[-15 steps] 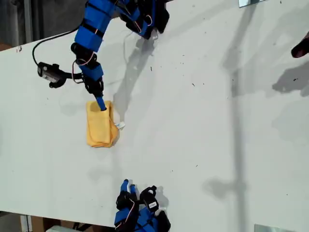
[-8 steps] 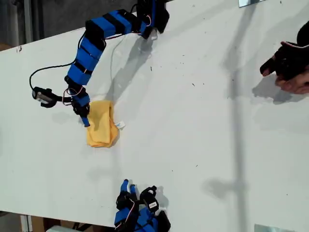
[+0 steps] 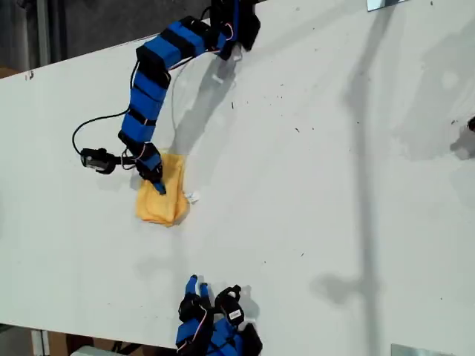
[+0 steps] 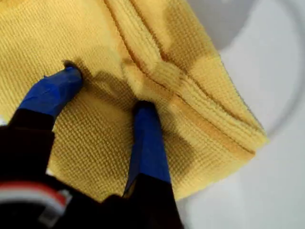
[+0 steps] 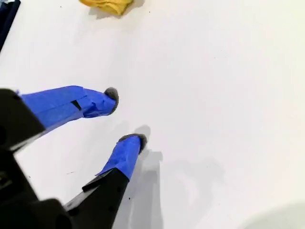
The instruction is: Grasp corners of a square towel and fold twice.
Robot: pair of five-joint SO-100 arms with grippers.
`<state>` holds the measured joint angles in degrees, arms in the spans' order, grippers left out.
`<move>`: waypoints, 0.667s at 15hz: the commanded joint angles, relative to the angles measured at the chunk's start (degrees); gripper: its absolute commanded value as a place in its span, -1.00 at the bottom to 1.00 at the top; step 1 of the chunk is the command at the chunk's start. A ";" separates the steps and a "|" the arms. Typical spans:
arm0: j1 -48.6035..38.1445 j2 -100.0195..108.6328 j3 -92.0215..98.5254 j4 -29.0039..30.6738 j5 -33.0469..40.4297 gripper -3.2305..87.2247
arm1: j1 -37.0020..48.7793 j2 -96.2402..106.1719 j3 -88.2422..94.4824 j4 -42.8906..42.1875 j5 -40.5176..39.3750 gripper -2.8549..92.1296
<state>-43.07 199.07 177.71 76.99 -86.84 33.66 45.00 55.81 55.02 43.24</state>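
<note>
The yellow-orange towel (image 3: 165, 204) lies folded into a small thick bundle on the white table (image 3: 319, 185), towards the exterior view's left. A small white tag (image 3: 193, 197) sticks out of its side. My first gripper (image 3: 158, 185) is open, and both blue fingertips (image 4: 143, 112) press down into the towel (image 4: 190, 95) beside its layered folded edge. My second gripper (image 3: 197, 285) rests near the table's front edge in the exterior view. It is open (image 5: 125, 117) over bare table, with the towel (image 5: 107, 5) far beyond it.
The first arm's wrist camera and black cable (image 3: 96, 159) stick out beside the towel. A dark shape (image 3: 471, 124) shows at the exterior view's right edge. Metal pieces sit at the table's far corner (image 3: 386, 4) and near corner (image 3: 419, 350).
My first gripper moved from the towel's outer edge onto its top, and the bundle slid slightly towards the exterior view's right. The person's hand at the exterior view's right has withdrawn.
</note>
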 commanded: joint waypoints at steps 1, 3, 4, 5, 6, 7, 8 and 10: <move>0.79 0.00 0.44 -1.05 0.44 -0.60 | -9.93 7.47 3.52 0.88 -0.35 -0.38; 0.79 0.00 0.44 -1.05 0.44 -0.60 | -16.96 12.22 8.70 0.44 -0.26 -0.38; 0.79 0.00 0.44 -1.05 0.44 -0.60 | -20.30 15.21 12.04 0.35 0.26 -0.39; 0.79 0.00 0.44 -1.05 0.44 -0.60 | -23.47 18.90 16.35 -0.18 1.32 -0.38; 0.79 0.00 0.44 -1.05 0.35 -0.60 | -25.84 22.85 21.53 -2.11 2.55 -0.38; 0.79 0.00 0.44 -1.05 0.35 -0.60 | -26.89 25.31 24.26 -2.72 2.90 -0.38; 0.79 0.00 0.44 -1.05 0.26 -0.60 | -27.07 26.37 24.52 -2.55 2.90 -0.35; 0.70 0.00 0.44 -1.05 0.26 -0.60 | -23.91 29.88 22.68 -1.58 1.41 -0.32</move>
<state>-42.71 199.07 177.71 76.99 -86.84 7.82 67.76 80.51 53.53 45.53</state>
